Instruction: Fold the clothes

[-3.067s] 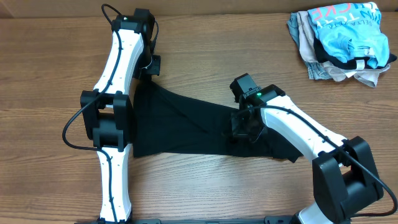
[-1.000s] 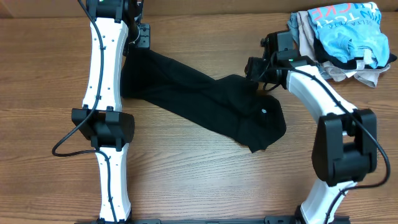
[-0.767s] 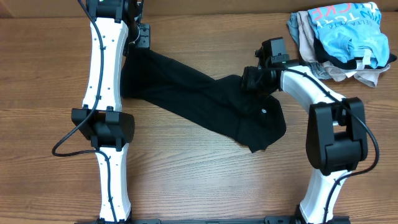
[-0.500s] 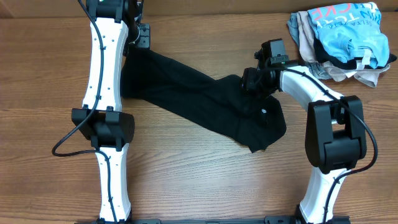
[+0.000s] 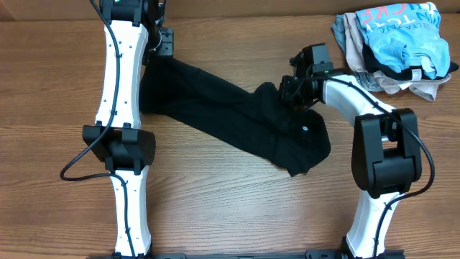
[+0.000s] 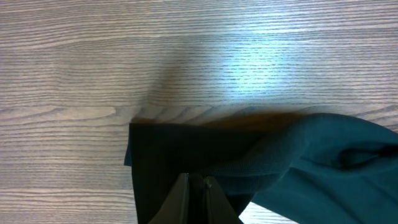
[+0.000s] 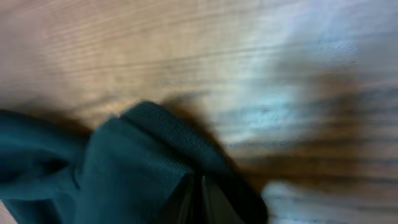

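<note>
The black shirt (image 5: 237,119) lies stretched in a diagonal band across the table, from the far left down to the right, with its small white round logo (image 5: 304,129) facing up near the right end. My left gripper (image 5: 159,49) is shut on the shirt's far left corner; in the left wrist view the fingers (image 6: 179,196) pinch the dark fabric (image 6: 280,162). My right gripper (image 5: 291,90) is shut on the shirt's upper right edge; the right wrist view shows the fabric (image 7: 130,168) bunched round the closed fingertips (image 7: 185,198).
A pile of other garments, with a light blue printed tee (image 5: 399,36) on top of beige and grey pieces, sits at the far right corner. The wooden table (image 5: 230,216) is bare in front of the shirt.
About three seconds ago the shirt lay lower with both grippers near the middle. Both have since carried it away from the front edge. In the last second the right gripper moved lower, holding the fabric.
</note>
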Action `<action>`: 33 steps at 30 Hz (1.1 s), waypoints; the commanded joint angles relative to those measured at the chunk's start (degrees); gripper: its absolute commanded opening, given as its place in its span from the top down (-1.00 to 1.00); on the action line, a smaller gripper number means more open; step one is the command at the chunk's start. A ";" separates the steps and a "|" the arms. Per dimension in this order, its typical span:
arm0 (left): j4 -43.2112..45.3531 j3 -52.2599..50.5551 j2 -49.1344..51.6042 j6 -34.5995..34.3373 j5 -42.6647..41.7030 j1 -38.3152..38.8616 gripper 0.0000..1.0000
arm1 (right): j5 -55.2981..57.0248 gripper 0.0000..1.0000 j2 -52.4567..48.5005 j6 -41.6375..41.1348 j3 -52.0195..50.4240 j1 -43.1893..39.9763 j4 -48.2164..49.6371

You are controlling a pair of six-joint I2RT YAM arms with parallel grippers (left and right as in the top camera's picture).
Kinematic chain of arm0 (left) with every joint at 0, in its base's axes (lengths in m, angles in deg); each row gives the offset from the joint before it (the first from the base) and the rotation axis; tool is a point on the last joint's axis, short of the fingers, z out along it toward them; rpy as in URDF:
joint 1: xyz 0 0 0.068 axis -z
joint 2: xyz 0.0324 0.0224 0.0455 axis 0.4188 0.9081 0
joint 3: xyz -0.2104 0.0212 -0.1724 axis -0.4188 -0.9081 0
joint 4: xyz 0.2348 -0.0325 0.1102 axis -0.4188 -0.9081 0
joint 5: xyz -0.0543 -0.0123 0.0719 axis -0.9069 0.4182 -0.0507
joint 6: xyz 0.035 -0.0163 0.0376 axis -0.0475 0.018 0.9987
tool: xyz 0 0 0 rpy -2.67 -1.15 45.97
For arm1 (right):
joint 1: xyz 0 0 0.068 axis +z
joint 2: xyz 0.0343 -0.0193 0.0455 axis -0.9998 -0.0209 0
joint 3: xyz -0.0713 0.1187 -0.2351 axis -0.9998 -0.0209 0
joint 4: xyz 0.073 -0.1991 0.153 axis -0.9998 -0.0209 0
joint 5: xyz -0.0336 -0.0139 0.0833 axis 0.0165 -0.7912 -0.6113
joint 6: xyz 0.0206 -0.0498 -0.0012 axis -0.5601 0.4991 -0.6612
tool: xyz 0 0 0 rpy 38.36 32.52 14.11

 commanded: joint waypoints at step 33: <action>11.58 0.13 -1.92 -3.32 4.66 -0.70 0.91 | 15.28 0.92 21.90 10.75 16.04 -8.74 -9.77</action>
